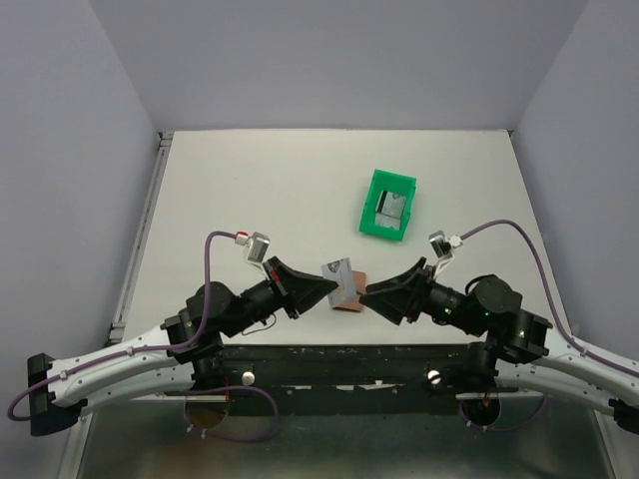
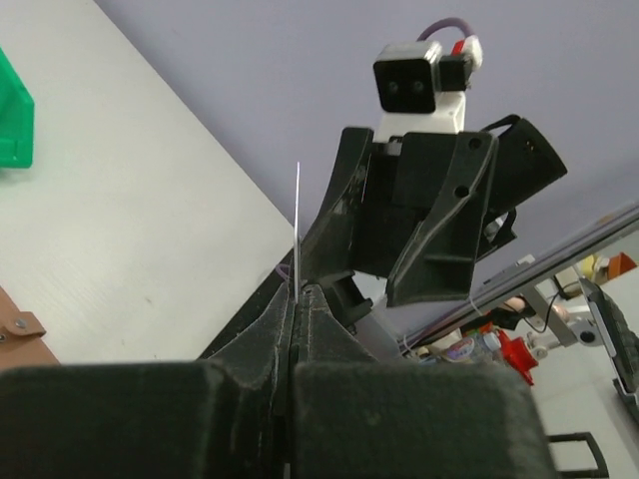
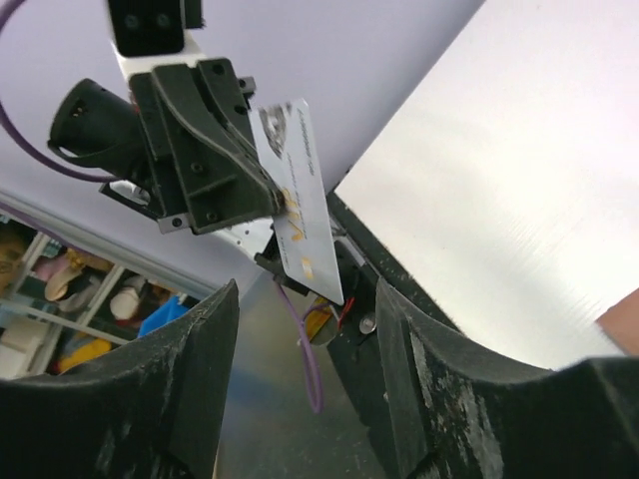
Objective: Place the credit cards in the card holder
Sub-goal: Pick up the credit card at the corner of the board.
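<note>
The left gripper (image 2: 298, 289) is clamped shut on one thin, pale grey rectangular plastic card (image 3: 295, 200). It holds the card on edge high above the small tan-brown leather card holder (image 1: 347, 299). Across the holder, the right gripper (image 3: 305, 319) has its jaws parted and grips nothing, with the card just beyond its fingertips. Beyond the holder, one green plastic bin (image 1: 371, 222) contains grey cards (image 1: 391, 208), but I cannot tell how many.
</note>
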`<state>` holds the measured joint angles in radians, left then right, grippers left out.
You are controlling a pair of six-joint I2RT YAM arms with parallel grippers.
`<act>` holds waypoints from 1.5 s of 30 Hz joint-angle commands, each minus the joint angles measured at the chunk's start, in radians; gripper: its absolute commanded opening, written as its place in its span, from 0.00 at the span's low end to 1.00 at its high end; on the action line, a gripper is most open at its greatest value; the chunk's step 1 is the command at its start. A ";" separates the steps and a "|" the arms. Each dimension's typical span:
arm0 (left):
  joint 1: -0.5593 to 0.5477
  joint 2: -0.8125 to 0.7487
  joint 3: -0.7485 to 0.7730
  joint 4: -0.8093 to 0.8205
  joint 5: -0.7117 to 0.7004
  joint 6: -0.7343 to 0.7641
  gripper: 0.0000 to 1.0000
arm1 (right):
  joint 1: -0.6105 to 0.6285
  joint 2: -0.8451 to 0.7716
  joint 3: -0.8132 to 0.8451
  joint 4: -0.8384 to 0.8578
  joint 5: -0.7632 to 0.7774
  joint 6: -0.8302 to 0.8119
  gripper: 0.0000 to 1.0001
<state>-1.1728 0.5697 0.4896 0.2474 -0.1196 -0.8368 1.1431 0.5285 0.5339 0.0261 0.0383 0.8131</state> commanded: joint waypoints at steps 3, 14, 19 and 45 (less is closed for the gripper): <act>0.001 0.087 0.047 0.073 0.190 0.021 0.00 | -0.003 -0.067 0.095 -0.210 0.045 -0.178 0.69; 0.002 0.179 0.086 0.168 0.317 0.013 0.00 | -0.003 -0.093 0.107 -0.264 0.025 -0.198 0.65; 0.001 0.194 0.086 0.176 0.322 0.012 0.00 | -0.003 -0.082 0.107 -0.246 -0.015 -0.195 0.57; 0.033 0.161 0.038 0.116 0.268 0.024 0.59 | -0.003 -0.087 0.103 -0.261 0.049 -0.164 0.00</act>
<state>-1.1580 0.7845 0.5434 0.3973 0.1738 -0.8268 1.1435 0.4610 0.6235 -0.1707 -0.0143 0.6426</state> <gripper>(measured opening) 0.481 0.011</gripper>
